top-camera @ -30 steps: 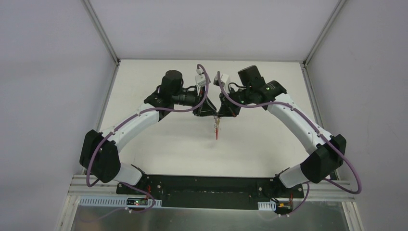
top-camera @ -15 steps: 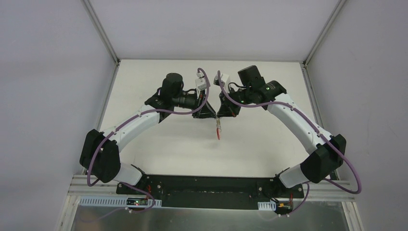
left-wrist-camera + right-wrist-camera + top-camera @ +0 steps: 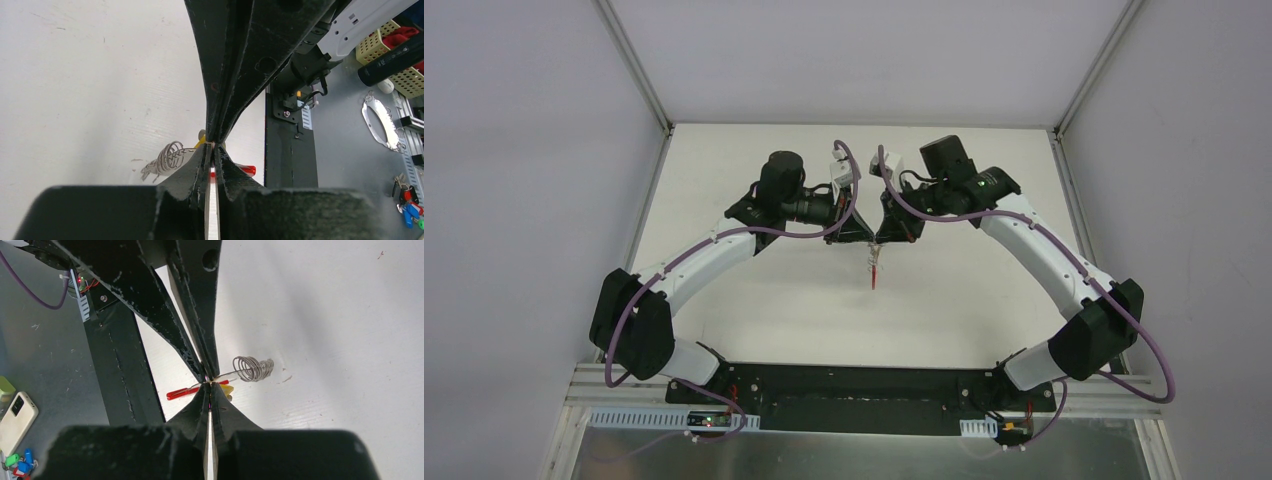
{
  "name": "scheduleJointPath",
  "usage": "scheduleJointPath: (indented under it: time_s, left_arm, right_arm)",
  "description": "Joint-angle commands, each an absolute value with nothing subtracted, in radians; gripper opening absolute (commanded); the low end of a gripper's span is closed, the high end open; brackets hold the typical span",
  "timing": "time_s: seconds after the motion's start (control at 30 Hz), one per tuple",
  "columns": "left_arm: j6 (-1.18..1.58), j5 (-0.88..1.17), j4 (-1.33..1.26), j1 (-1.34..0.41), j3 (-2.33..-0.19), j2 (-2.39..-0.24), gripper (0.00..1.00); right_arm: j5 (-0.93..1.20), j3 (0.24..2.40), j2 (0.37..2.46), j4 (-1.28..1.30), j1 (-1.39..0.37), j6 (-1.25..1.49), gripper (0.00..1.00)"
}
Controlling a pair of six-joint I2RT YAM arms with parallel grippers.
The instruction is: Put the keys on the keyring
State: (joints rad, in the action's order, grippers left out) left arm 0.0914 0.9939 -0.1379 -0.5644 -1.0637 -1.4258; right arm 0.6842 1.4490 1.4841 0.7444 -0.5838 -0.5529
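Overhead, you can see the left gripper (image 3: pixel 861 238) and right gripper (image 3: pixel 886 238) brought tip to tip over the middle of the table (image 3: pixel 944 300), with the keys (image 3: pixel 874 268) hanging just beneath the meeting point on the side nearer the bases. That reads as mid-threading rather than finished. From the left wrist, your own jaws are drawn almost together, with only a thin slit between them. You cannot tell whether they pinch anything. The grey loops of the keys (image 3: pixel 167 157) sit just left of the fingertips, and the red band (image 3: pixel 247 170) pokes out on the right. From the right wrist, the jaws are pressed fully together, apparently on the thin wire leading to the keys (image 3: pixel 252 367), which sit just right of the tips, while the red band (image 3: pixel 187 391) sticks out left. No separate keyring can be made out, so you should count the joining as unconfirmed.
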Motion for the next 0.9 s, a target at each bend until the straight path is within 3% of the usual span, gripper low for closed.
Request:
scheduleJointPath:
  time_s: [0.0,0.33,0.6,0.87]
  left_arm:
    - [0.084,1.028,-0.183,-0.575,-1.073,-1.416,0.02]
    - [0.122,1.042,-0.187,-0.572,-1.075,-1.407,0.00]
    - [0.399,1.000,-0.427,-0.552,-1.023,-1.392,0.00]
    - [0.645,0.974,-0.635,-0.543,-0.999,-1.430,0.00]
  right_arm:
    - [0.722,1.469,1.470,0.716,-0.579,-0.540,0.00]
    - [0.771,1.443,1.458,0.669,-0.541,-0.499,0.00]
    - [0.947,1.382,1.402,0.544,-0.428,-0.361,0.25]
    - [0.995,1.322,1.347,0.470,-0.381,-0.326,0.28]
